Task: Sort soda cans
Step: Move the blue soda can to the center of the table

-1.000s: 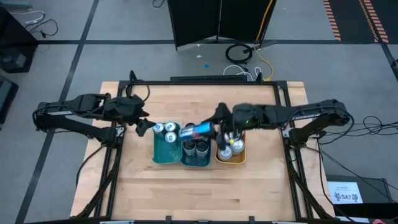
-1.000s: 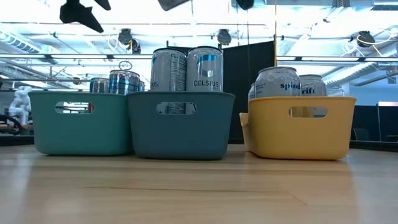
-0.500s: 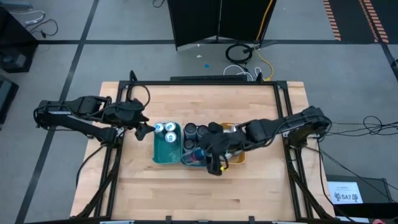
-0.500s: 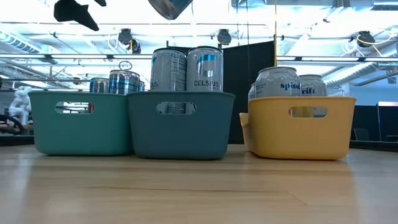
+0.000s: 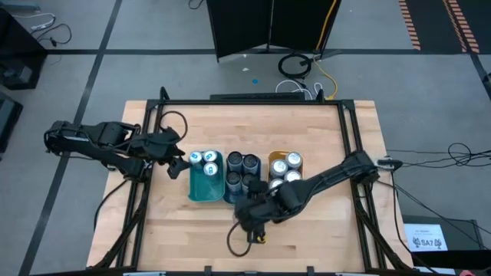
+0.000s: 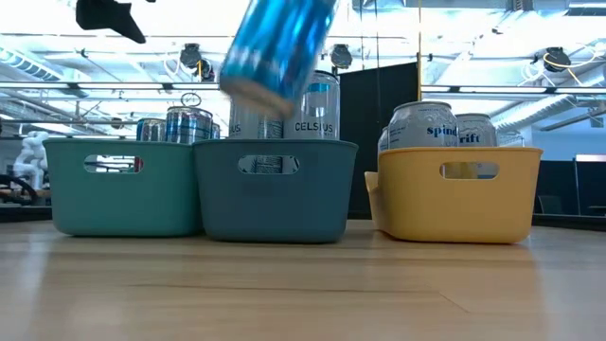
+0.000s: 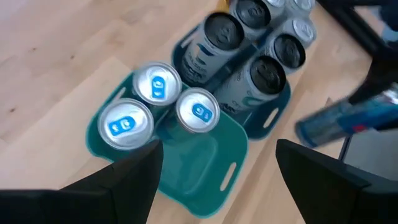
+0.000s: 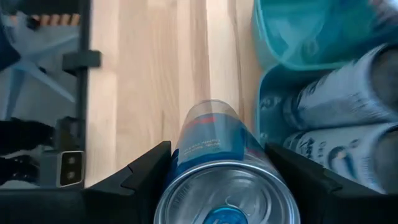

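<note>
Three plastic bins in a row on the wood-plank table (image 5: 322, 138), each with slotted handle cutouts. Teal bin (image 5: 201, 186): three silver cans with blue-marked tops (image 7: 157, 84) packed at its far end, near half bare. Darker blue-grey bin (image 6: 275, 189) in the middle: four tall dark-topped cans (image 5: 242, 169), "CELSIUS" lettering legible in the low view. Yellow bin (image 6: 459, 194): silver cans (image 5: 285, 170) with "spindrift" print. All cans smooth metal cylinders, standing upright in the bins. Right gripper (image 5: 247, 217) low over the front of the table, just in front of the middle bin, clamped on a glossy blue can (image 8: 217, 163) held between its two fingers; in the low view that can (image 6: 276, 49) hangs tilted in the air in front of the bins, clear of the tabletop. Left gripper (image 7: 214, 163) beside the teal bin's outer side, above the table, fingers spread apart, nothing between them.
</note>
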`<control>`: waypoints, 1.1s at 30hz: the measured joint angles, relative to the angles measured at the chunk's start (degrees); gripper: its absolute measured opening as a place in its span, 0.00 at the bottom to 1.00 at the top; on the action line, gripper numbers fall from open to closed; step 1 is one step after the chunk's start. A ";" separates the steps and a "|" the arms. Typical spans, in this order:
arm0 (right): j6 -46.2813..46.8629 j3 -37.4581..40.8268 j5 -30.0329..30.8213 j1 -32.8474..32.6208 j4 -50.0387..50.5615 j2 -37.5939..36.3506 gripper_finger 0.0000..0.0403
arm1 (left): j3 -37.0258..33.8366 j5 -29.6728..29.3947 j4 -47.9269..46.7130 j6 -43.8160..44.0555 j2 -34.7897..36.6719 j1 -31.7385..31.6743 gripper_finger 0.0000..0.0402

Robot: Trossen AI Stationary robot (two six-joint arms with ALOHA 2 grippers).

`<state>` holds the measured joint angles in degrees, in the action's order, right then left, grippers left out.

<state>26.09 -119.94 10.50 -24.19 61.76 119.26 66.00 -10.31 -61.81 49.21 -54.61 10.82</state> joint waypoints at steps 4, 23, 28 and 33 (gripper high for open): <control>2.88 -0.02 -0.13 0.14 1.48 3.51 0.56 | 0.00 0.00 0.02 -0.02 -2.16 2.46 0.80; 7.46 0.00 -6.27 1.72 6.26 8.96 0.62 | 0.00 -3.51 0.40 3.05 -8.44 9.48 0.80; 7.74 0.00 -5.95 1.78 5.44 8.92 0.66 | 0.00 -3.67 2.15 3.08 -8.42 10.37 0.80; 7.74 0.00 -5.92 1.75 4.35 8.85 0.67 | 0.00 -3.68 4.04 3.23 -8.42 11.28 0.80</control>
<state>33.82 -119.94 4.58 -22.44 66.11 128.11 66.00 -13.99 -57.78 52.45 -63.02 22.11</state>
